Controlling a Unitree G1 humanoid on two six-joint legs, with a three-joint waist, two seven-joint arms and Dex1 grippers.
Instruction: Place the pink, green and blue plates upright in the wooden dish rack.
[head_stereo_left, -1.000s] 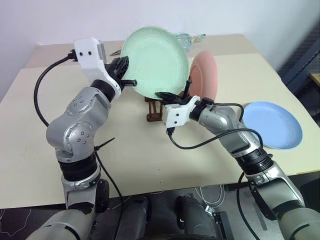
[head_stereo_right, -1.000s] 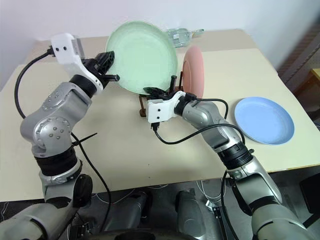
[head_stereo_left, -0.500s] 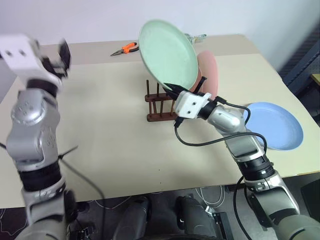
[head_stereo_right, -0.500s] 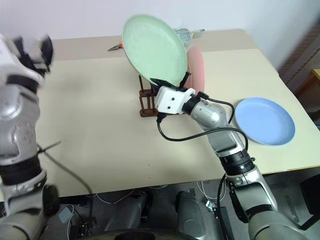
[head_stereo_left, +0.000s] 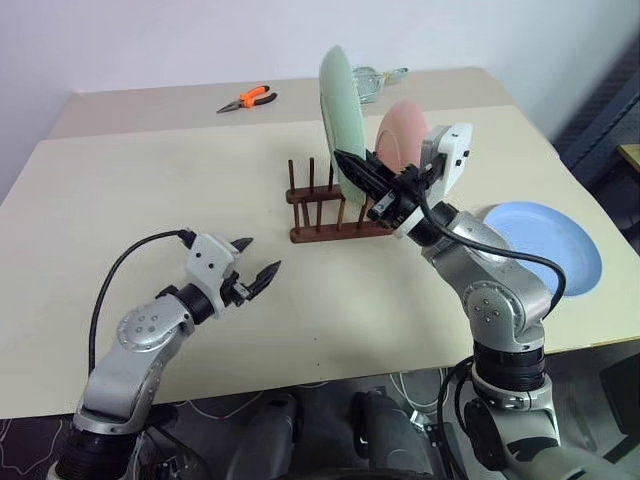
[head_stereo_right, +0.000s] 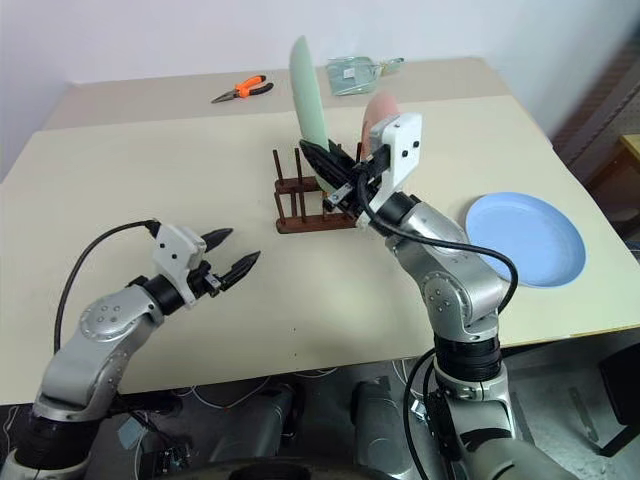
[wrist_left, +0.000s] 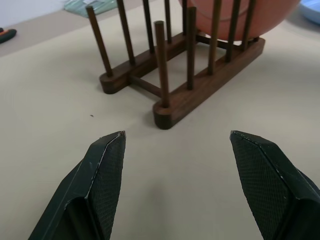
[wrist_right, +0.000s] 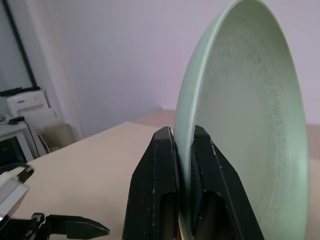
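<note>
Head camera views: the right gripper (head_stereo_left: 352, 167) is clenched on the lower rim of the green plate (head_stereo_left: 335, 90), holding it upright and nearly edge-on above the wooden dish rack (head_stereo_left: 325, 212), which stands near the middle of the desk (head_stereo_left: 150, 180). The pink plate (head_stereo_left: 402, 135) stands upright in the right part of the rack, just behind the right gripper. The blue plate (head_stereo_left: 555, 245) lies flat on the desk at the right, well apart from the rack. The left gripper (head_stereo_left: 256, 262) hovers low over the near-left part of the desk, fingers released and spread, pointing toward the rack but well short of it. Orange-handled pliers (head_stereo_left: 247, 98) lie at the far side of the desk; a clear dustpan (head_stereo_right: 352, 72) lies at the far edge behind the green plate. Left wrist view: the two black fingers (wrist_left: 105, 165) stand wide apart with nothing between them — bare desk lies ahead, then the rack's near end with its upright pegs, and the pink plate seated between pegs at the far end. Right wrist view: both fingers (wrist_right: 159, 165) pinch the green plate's rim, one on each face, the plate rising upright ahead of them; the left gripper (wrist_right: 92, 230) is visible low over the desk beyond.
</note>
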